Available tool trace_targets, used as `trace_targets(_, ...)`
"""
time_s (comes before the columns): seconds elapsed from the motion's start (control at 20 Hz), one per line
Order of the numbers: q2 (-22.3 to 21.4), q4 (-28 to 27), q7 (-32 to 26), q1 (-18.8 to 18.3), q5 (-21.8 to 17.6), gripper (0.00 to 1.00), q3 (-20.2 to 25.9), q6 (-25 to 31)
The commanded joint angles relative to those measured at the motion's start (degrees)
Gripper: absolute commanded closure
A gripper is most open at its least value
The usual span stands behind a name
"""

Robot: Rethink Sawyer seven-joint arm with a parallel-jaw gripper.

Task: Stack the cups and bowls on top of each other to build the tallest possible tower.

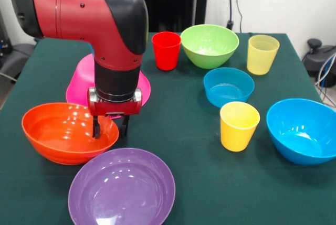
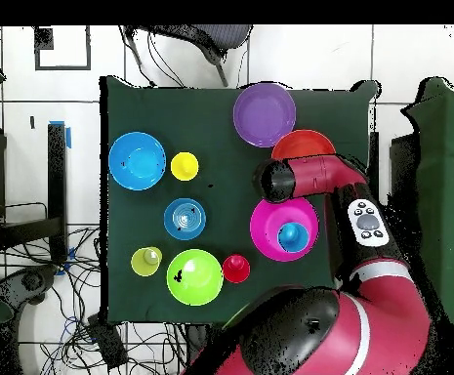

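My gripper (image 1: 109,127) hangs low over the right rim of the orange bowl (image 1: 63,133). It is open, with one finger inside the bowl and the other outside the rim. Right behind it, the big pink bowl (image 1: 79,81) lies upside down. In the overhead view a blue cup (image 2: 292,235) stands on the pink bowl (image 2: 269,234); the arm hides that cup in the front view. The purple bowl (image 1: 122,187) sits upright at the front, beside the orange bowl (image 2: 304,145).
To the right stand a red cup (image 1: 166,50), a green bowl (image 1: 209,45), a pale yellow cup (image 1: 262,53), a small blue bowl (image 1: 228,86), a yellow cup (image 1: 239,125) and a larger blue bowl (image 1: 303,129).
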Motion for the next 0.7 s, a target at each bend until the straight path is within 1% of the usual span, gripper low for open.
trace_targets(0.05, 3.76, -3.55, 0.51, 1.10, -2.05, 0.00, -3.56, 3.82)
trace_targets(0.3, 3.91, -3.88, 0.07, 1.00, -1.16, 0.00, -3.69, 3.62)
trace_targets(0.35, 3.93, -3.90, 0.01, 1.00, -1.00, 1.00, -3.76, 3.53)
trace_targets(0.5, 3.84, -3.94, -0.38, 0.76, -0.76, 1.00, -3.52, 3.60)
trace_targets(0.7, 3.62, -3.70, -0.02, 0.98, -0.81, 1.00, -3.79, 2.36)
